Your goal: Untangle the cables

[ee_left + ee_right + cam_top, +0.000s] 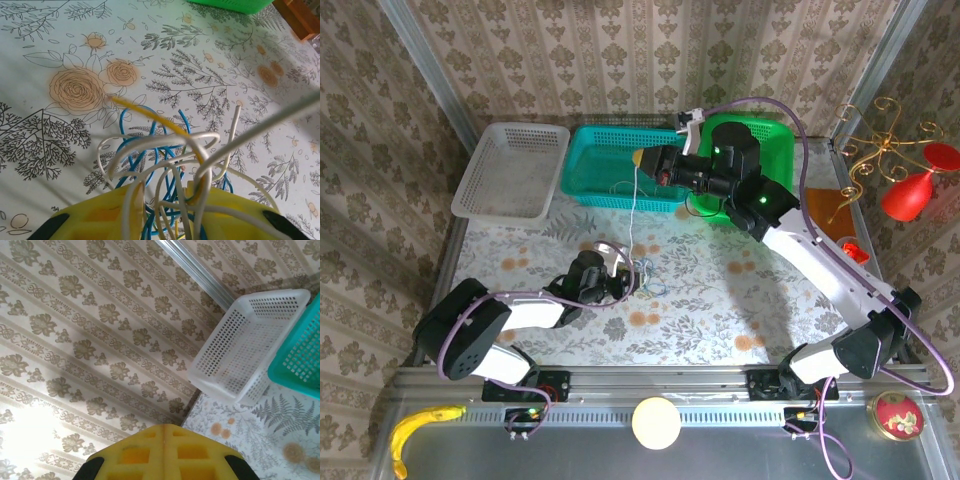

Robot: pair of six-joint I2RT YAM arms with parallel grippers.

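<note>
The cables (646, 274) lie as a small clump of blue, white and yellowish wires on the flowered tablecloth, left of centre. My left gripper (623, 283) lies low at the clump's left side. In the left wrist view its yellow fingers (100, 215) are partly open around the cables (165, 150), with several loops lying loosely between them. My right gripper (639, 158) is raised over the teal basket, shut on a white cable (634, 205) that runs down to the clump. In the right wrist view my right gripper (163, 427) has its jaws pressed together; the wire is hidden there.
Three baskets line the far edge: a white basket (510, 170), a teal basket (610, 172) and a green basket (775, 140). A banana (420, 425) lies on the near metal rail. A red glass and gold stand (910, 190) are at the right.
</note>
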